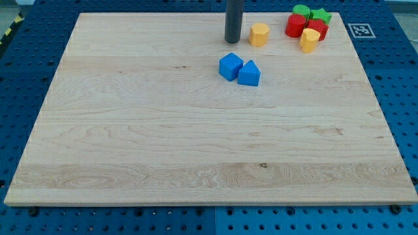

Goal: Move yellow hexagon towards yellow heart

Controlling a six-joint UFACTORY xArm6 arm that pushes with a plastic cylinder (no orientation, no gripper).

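Observation:
The yellow hexagon (259,34) stands near the view's top, right of centre, on the wooden board (163,130). The yellow heart (309,40) stands further to the view's right, touching a cluster of red and green blocks. My tip (232,40) is the lower end of the dark rod, just to the view's left of the yellow hexagon, with a small gap between them.
A red block (295,25) and another red block (318,29), a green round block (301,10) and a green star (321,15) crowd the top right corner. A blue cube (230,66) and a blue triangular block (249,73) sit touching below my tip.

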